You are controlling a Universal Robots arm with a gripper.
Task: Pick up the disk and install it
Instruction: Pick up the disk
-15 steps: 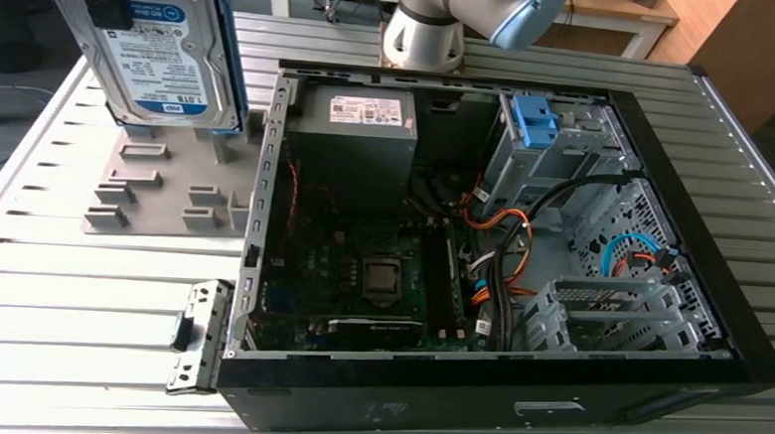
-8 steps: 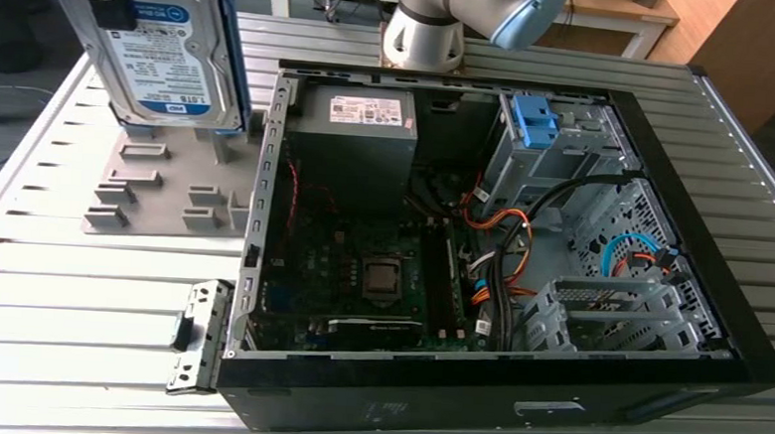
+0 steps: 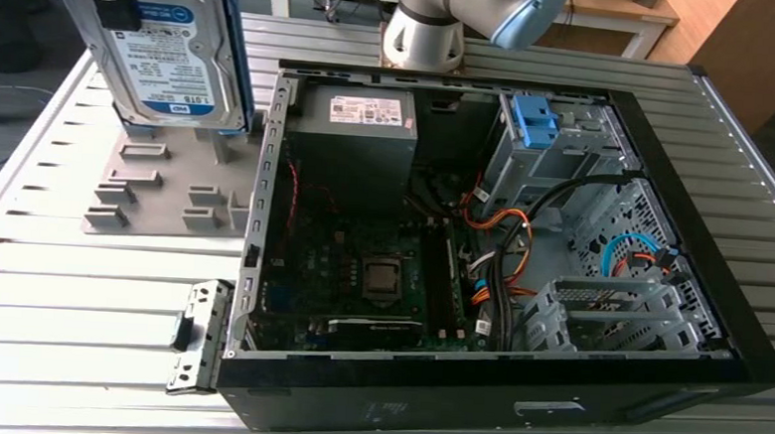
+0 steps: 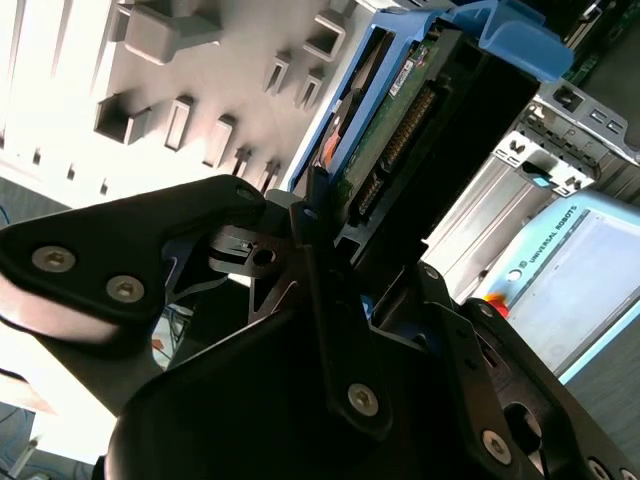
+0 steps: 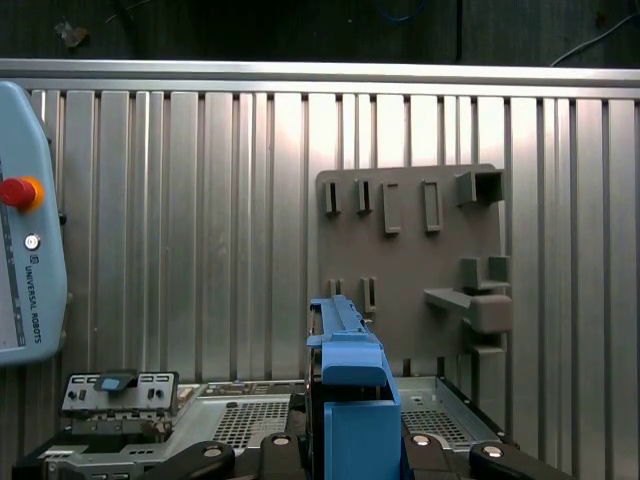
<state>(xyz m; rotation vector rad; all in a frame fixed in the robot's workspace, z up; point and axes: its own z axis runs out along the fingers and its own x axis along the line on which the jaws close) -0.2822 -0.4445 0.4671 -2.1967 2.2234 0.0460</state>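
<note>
One grip only: claw (image 5: 350, 455) pressed together on the disk (image 3: 173, 52), pinching its blue bracket (image 5: 345, 350) from both sides. Holds it upright outside the open computer case (image 3: 351, 399), just beside the case's wall on the exterior view's left, over the grey holder plate (image 3: 162, 200) on the tabletop (image 3: 38, 288). Cannot tell whether fully clear of the plate's slots. Not yet installed: silver drive cage (image 3: 570, 147) waiting inside the case at its far corner, blue latch (image 3: 535, 120) on top. Could slip or swing, judging by so narrow a hold on a tall, heavy-looking slab. Could knock against the case's rim if carried across too low. Could snag the orange cables (image 3: 513, 224) lying inside the case beside the cage, or jam there if entered askew.
</note>
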